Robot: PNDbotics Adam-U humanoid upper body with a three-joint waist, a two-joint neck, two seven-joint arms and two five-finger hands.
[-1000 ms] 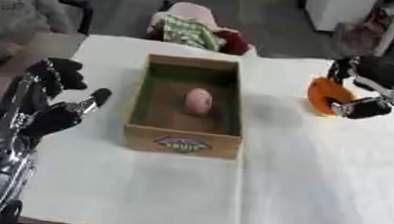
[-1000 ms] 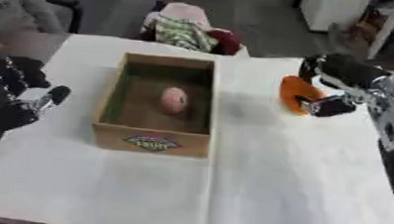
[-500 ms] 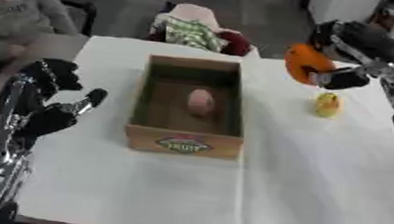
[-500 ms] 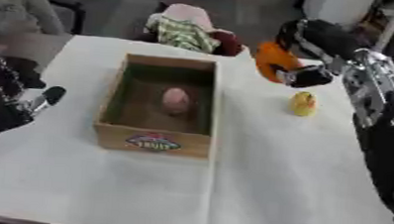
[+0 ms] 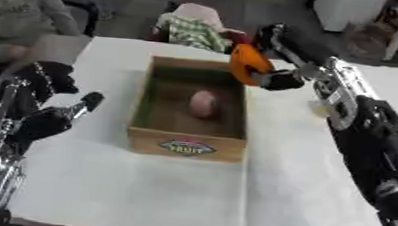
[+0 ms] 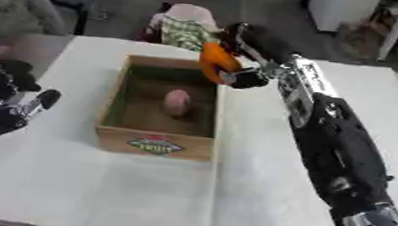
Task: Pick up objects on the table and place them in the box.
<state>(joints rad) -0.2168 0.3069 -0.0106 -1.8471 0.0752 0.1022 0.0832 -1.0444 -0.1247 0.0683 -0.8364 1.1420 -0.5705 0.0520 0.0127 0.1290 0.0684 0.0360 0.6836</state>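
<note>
My right hand is shut on an orange object and holds it in the air above the far right edge of the wooden box. A pink egg-shaped object lies inside the box on its brown floor. A small yellow object lies on the white cloth to the right of the box, mostly hidden behind my right forearm. My left hand rests open at the left edge, fingers up, holding nothing.
The table wears a white cloth. A pile of checked and pink fabric sits just beyond the table's far edge. A person in grey shows at the far left.
My right hand has carried the orange object leftward from the table's right side to above the box's right edge. The yellow object came into view where the hand was. The left hand stays put.
</note>
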